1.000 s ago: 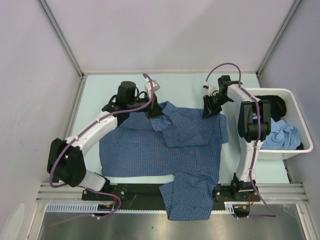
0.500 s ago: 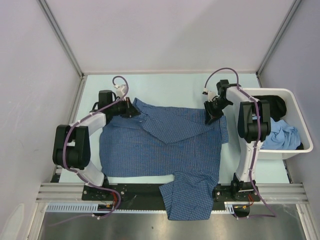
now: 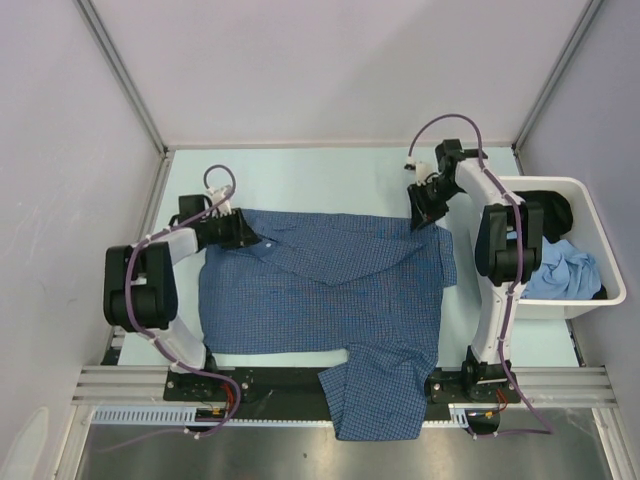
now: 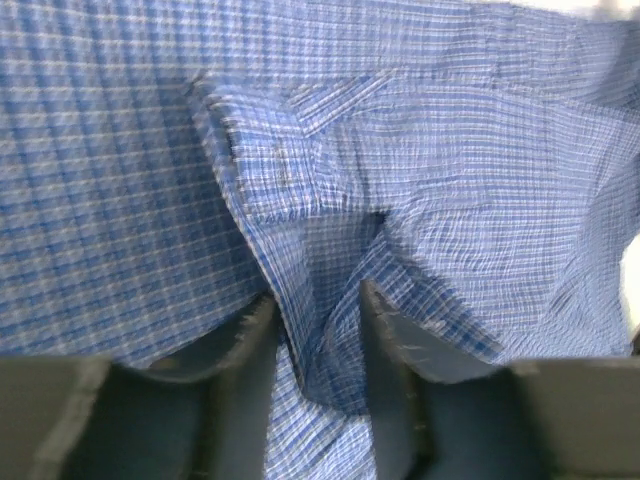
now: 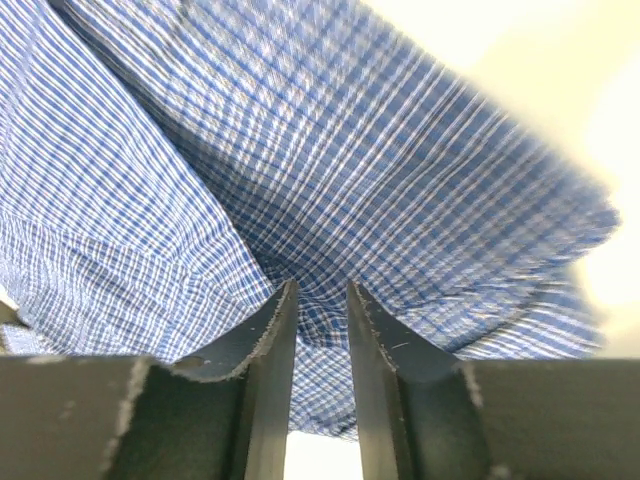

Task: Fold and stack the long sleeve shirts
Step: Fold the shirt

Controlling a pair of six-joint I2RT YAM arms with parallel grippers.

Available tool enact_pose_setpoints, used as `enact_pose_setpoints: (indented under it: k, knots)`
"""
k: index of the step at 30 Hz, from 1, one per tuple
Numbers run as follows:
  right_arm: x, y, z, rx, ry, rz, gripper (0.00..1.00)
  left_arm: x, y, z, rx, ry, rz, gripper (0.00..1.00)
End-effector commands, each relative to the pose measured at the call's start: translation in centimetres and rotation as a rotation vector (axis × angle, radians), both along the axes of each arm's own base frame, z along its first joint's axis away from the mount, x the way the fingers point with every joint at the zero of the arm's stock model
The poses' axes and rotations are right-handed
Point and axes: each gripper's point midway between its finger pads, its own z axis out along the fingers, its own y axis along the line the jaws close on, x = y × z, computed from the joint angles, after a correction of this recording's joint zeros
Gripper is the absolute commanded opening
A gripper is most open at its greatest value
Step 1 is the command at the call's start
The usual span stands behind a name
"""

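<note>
A dark-blue, white-checked long sleeve shirt [image 3: 330,285] lies spread on the pale table, one sleeve hanging over the near edge. My left gripper [image 3: 238,232] is partly open around a fold of the shirt at its far left corner; the left wrist view shows the cloth [image 4: 320,330] between the fingers [image 4: 250,340]. My right gripper [image 3: 424,215] is slightly open above the shirt's far right corner; the right wrist view shows the cloth [image 5: 320,300] beneath the fingers [image 5: 275,330]. The far edge lies on the table between both grippers.
A white bin [image 3: 590,290] stands at the right, holding a black garment [image 3: 545,210] and a light-blue garment [image 3: 565,275]. Grey walls enclose the table on three sides. The arm bases and a rail [image 3: 140,385] run along the near edge.
My left gripper has pulled the shirt's folded-over part leftward and outward, opening it flat. My right gripper has risen slightly above its corner.
</note>
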Motion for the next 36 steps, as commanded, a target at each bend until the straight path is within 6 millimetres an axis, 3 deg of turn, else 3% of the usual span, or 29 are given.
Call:
enact_pose_setpoints:
  k: [1, 2, 3, 4, 5, 6, 7, 8, 9, 10, 12, 15, 16, 25, 30, 36]
  knots:
    - [3.6, -0.3, 4.5, -0.055, -0.181, 0.069, 0.36, 0.2, 2.6, 3.6, 0.109, -0.096, -0.135, 0.48]
    - [4.2, -0.3, 4.5, -0.078, -0.194, 0.084, 0.38, -1.3, 3.2, 3.3, 0.129, -0.037, -0.179, 0.53]
    - [4.7, -0.5, 4.3, -0.104, -0.209, 0.11, 0.4, -0.9, 4.0, 3.3, 0.216, -0.101, -0.273, 0.63]
    - [5.6, -0.9, 4.7, -0.144, -0.234, 0.117, 0.43, 0.8, 5.2, 4.5, 0.303, -0.149, -0.287, 0.64]
    - [5.9, -0.5, 3.6, -0.168, -0.222, 0.137, 0.46, 0.5, 5.7, 4.7, 0.33, -0.136, -0.323, 0.66]
    - [6.2, -0.9, 3.2, -0.207, -0.224, 0.152, 0.47, 1.3, 6.2, 4.4, 0.39, -0.176, -0.394, 0.84]
    - [6.5, -1.0, 3.1, -0.229, -0.23, 0.188, 0.5, 3.2, 7.0, 6.0, 0.442, -0.23, -0.405, 0.86]
    - [6.4, -0.7, 2.1, -0.248, -0.216, 0.214, 0.51, 3.2, 7.1, 6.0, 0.451, -0.219, -0.438, 0.87]
    - [6.6, -1.0, 1.7, -0.269, -0.216, 0.228, 0.51, 3.9, 7.5, 4.5, 0.476, -0.211, -0.504, 0.86]
    - [6.8, -1.0, 1.4, -0.281, -0.221, 0.255, 0.52, 5.7, 7.9, 5.8, 0.512, -0.246, -0.511, 0.85]
    - [7.1, -1.2, 0.2, -0.308, -0.212, 0.271, 0.52, 6.1, 8.5, 3.6, 0.521, -0.182, -0.566, 0.82]
    - [7.4, -1.6, -1.2, -0.33, -0.198, 0.294, 0.53, 8.6, 9.5, 3.4, 0.58, -0.2, -0.568, 0.8]
    - [7.3, -1.6, -1.6, -0.336, -0.193, 0.303, 0.53, 9.2, 9.7, 1.8, 0.585, -0.176, -0.572, 0.8]
    - [7.6, -0.7, -3.9, -0.336, -0.187, 0.354, 0.51, 11.0, 11.6, -1.8, 0.678, -0.133, -0.599, 0.75]
    - [8.1, -0.4, -4.1, -0.365, -0.206, 0.37, 0.5, 11.2, 11.5, -1.9, 0.676, -0.141, -0.607, 0.73]
    - [9.6, -0.9, -1.4, -0.355, -0.278, 0.337, 0.53, 12.7, 11.1, -0.6, 0.663, -0.205, -0.597, 0.73]
